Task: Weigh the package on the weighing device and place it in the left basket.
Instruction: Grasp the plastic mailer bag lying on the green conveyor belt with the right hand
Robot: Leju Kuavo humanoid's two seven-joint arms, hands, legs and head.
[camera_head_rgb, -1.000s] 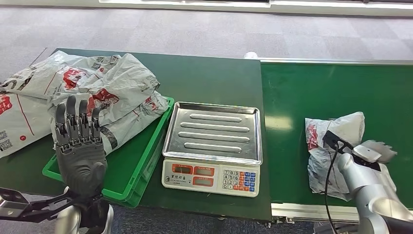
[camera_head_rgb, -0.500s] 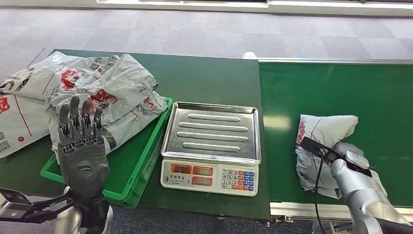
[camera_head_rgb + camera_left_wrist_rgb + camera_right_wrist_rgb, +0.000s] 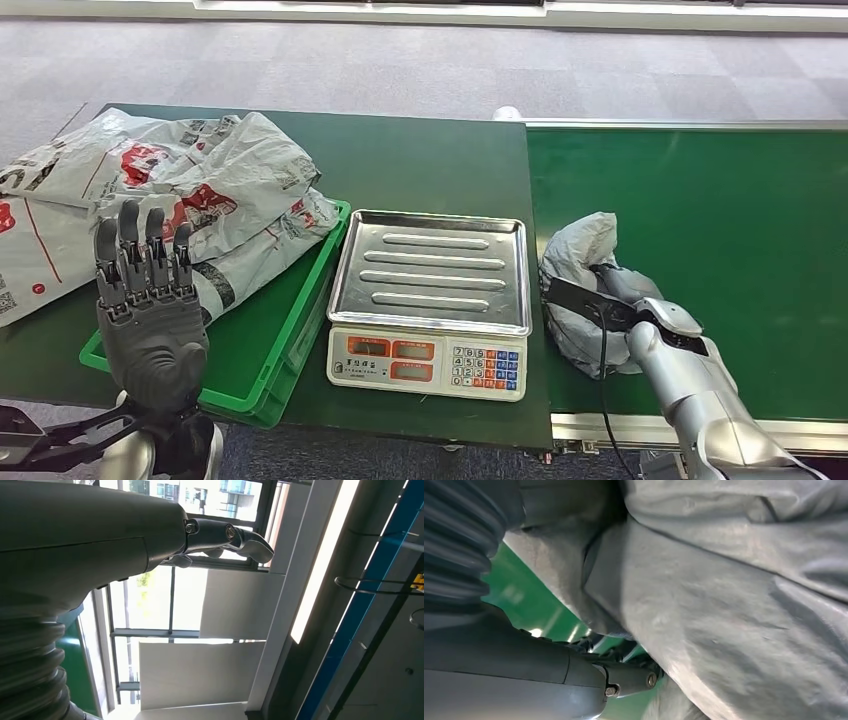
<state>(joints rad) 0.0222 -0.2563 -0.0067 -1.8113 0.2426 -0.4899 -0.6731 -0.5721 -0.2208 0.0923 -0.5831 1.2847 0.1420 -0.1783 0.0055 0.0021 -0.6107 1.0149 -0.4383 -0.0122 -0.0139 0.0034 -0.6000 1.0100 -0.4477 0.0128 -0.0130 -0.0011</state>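
A crumpled grey package (image 3: 574, 268) is at the near left edge of the green conveyor belt (image 3: 720, 210), right beside the scale. My right hand (image 3: 628, 298) grips it from the right side. In the right wrist view the grey package (image 3: 734, 605) presses against the palm, with the fingers under it. The scale (image 3: 428, 361) stands at the right end of the table, its steel tray (image 3: 435, 270) bare. My left hand (image 3: 150, 310) is raised over the near left of the table, fingers straight up and apart, holding nothing. In the left wrist view the left hand (image 3: 100, 545) points at the ceiling.
A green basket (image 3: 272, 352) sits left of the scale, with a heap of grey printed packages (image 3: 180, 190) spilling over its far side onto the dark green table (image 3: 430, 160). The belt stretches away to the right.
My right hand has carried the package left along the belt, from its right part to the edge beside the scale. The package is more bunched up. My left hand stays raised.
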